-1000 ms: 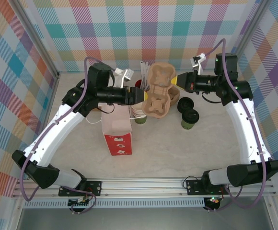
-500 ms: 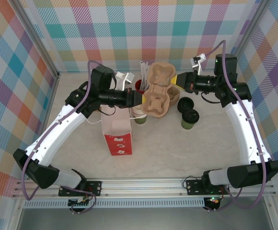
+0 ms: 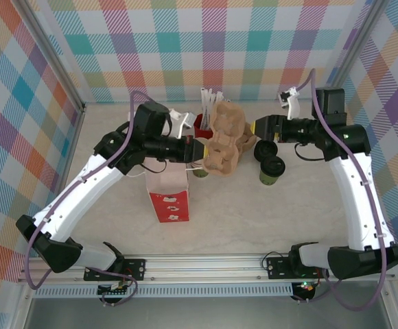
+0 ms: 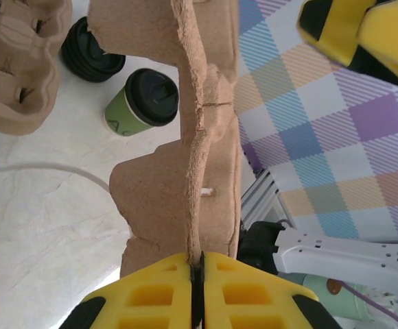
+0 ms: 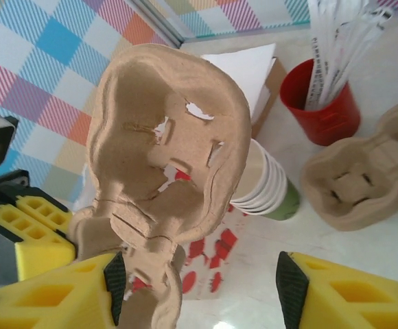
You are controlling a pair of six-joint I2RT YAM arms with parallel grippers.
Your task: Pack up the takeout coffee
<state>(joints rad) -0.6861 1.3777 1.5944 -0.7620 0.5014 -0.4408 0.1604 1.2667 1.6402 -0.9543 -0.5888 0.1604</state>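
Note:
My left gripper (image 3: pixel 200 148) (image 4: pixel 195 264) is shut on the edge of a brown pulp cup carrier (image 3: pixel 219 142) (image 4: pixel 185 171), which hangs edge-up above the table. On the carrier's other side my right gripper (image 3: pixel 255 128) (image 5: pixel 202 288) stands open, the carrier (image 5: pixel 165 157) just beside its left finger. A stack of olive-green paper cups (image 3: pixel 200 171) (image 5: pixel 271 192) stands under the carrier. The takeout coffee, a single green cup with a black lid (image 3: pixel 270 171) (image 4: pixel 143 104), stands to the right.
A second pulp carrier (image 3: pixel 246 137) (image 5: pixel 360 171) lies on the table by a red cup of white sticks (image 3: pixel 202 118) (image 5: pixel 322 103). Black lids (image 3: pixel 262 151) (image 4: pixel 92 51) sit behind the lidded cup. A red-and-white paper bag (image 3: pixel 168 193) stands at left centre.
My right gripper has opened and let go of the carrier. My left gripper has shut on its other edge, and the carrier has tilted and dropped a little.

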